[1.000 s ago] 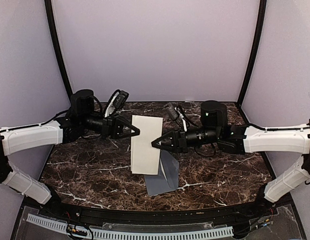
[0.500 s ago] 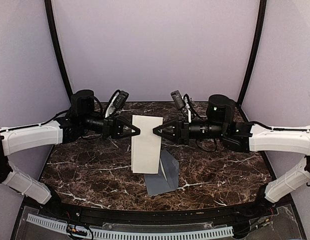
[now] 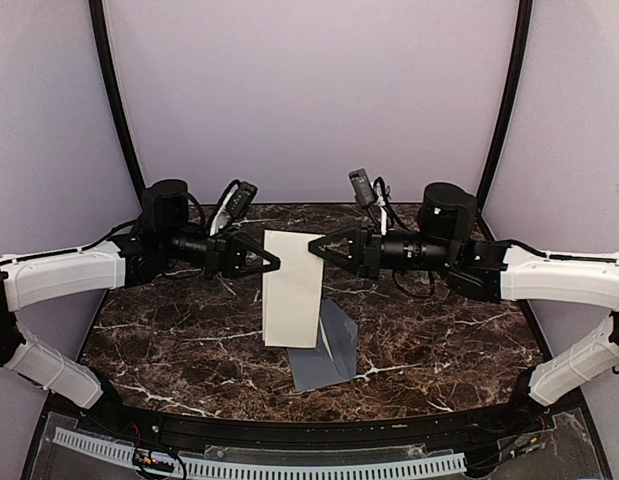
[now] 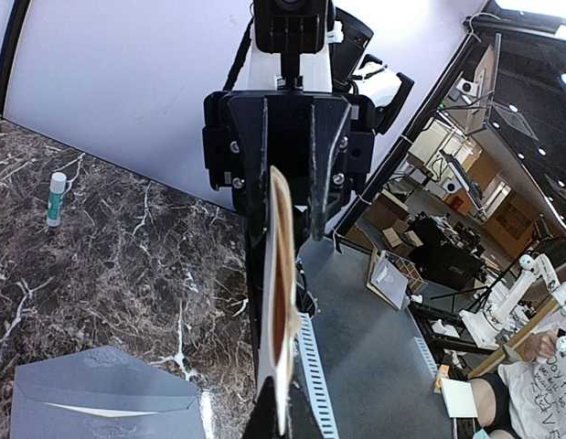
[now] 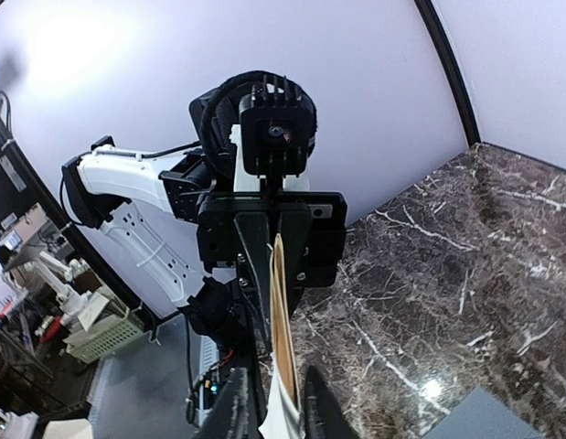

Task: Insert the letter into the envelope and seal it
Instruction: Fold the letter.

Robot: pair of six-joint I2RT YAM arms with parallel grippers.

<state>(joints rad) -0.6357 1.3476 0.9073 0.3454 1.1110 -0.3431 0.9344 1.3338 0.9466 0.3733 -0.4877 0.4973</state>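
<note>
The cream letter (image 3: 292,290) stands upright on its short edge above the middle of the table. My left gripper (image 3: 272,264) is shut on its left edge; in the left wrist view (image 4: 281,416) the paper (image 4: 281,302) runs edge-on between the closed fingers. My right gripper (image 3: 314,245) is at the letter's upper right edge. In the right wrist view (image 5: 279,384) its fingers (image 5: 241,402) straddle the edge-on letter (image 5: 283,320) with a gap on both sides, so it is open. The grey envelope (image 3: 327,350) lies flat below the letter, flap open.
A glue stick (image 4: 56,197) stands on the marble table (image 3: 439,340) near the back wall. The envelope also shows in the left wrist view (image 4: 100,402) and as a corner in the right wrist view (image 5: 484,416). Purple walls enclose the table on three sides.
My right gripper has moved up and toward the back, from the letter's lower right side to its upper right edge. The left gripper, letter and envelope have stayed put.
</note>
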